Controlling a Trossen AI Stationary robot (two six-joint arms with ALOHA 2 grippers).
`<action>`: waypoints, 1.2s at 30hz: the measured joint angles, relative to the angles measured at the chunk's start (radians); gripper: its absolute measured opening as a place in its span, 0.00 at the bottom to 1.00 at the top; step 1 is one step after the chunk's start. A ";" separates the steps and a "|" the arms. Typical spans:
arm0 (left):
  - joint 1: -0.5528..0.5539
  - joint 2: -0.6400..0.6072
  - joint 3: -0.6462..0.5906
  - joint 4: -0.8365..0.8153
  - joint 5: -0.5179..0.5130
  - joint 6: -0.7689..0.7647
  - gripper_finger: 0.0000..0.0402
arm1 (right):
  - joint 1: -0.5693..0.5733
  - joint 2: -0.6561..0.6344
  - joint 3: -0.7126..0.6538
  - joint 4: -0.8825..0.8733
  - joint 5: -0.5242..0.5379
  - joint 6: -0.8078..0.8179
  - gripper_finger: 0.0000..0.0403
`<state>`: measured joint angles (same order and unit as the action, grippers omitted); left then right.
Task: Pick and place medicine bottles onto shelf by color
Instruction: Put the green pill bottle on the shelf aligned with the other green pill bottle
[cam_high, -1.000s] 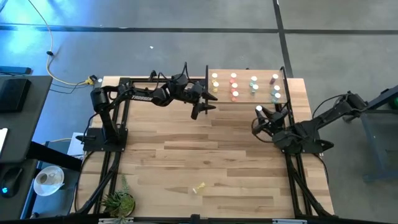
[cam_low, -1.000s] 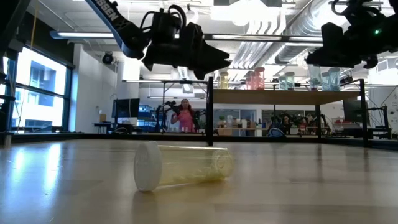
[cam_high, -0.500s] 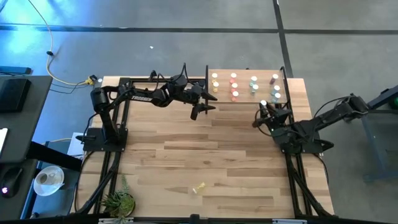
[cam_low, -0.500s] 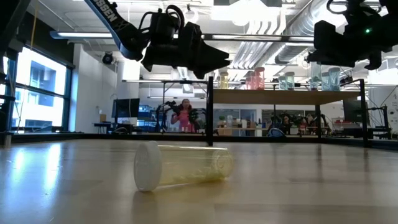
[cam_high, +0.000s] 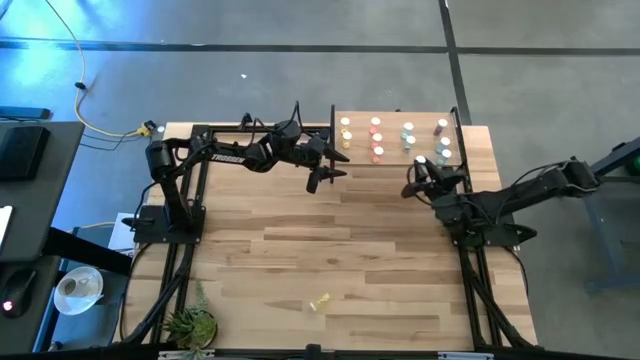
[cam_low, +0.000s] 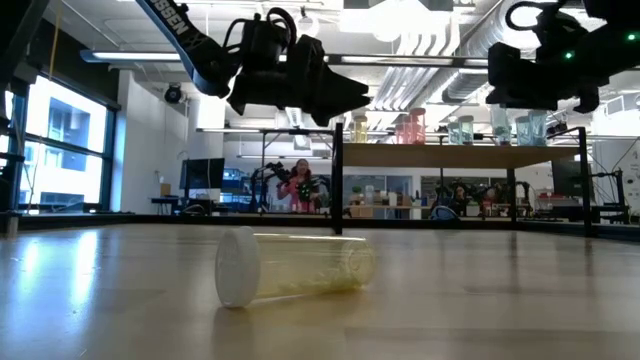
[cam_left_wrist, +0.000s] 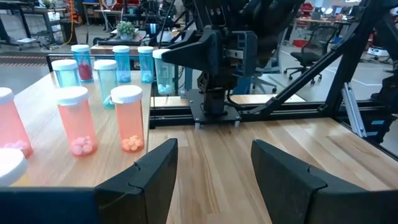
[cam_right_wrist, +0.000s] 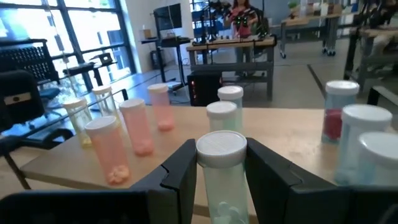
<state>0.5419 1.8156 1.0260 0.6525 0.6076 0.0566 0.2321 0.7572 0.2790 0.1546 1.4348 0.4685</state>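
Right gripper gripping teal bottle, shelf edge

The shelf is crowded with standing bottles across its far part; its near edge holds bare room. The left gripper hangs just beside the shelf's left edge. Nearer than the shelf, the table lies open except one fallen yellow bottle.
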 joint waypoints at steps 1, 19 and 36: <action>0.000 0.000 0.000 0.000 -0.002 0.000 0.49 | -0.006 0.011 0.000 0.030 -0.003 -0.025 0.27; 0.000 0.000 0.000 0.000 -0.002 -0.006 0.49 | -0.201 0.025 0.000 0.444 -0.525 -0.541 0.27; 0.000 0.000 0.000 0.000 -0.002 -0.027 0.49 | -0.274 -0.032 0.000 0.293 -0.602 -0.460 0.27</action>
<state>0.5415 1.8156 1.0263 0.6521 0.6060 0.0299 -0.0422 0.7250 0.2794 0.4475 0.8327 0.0088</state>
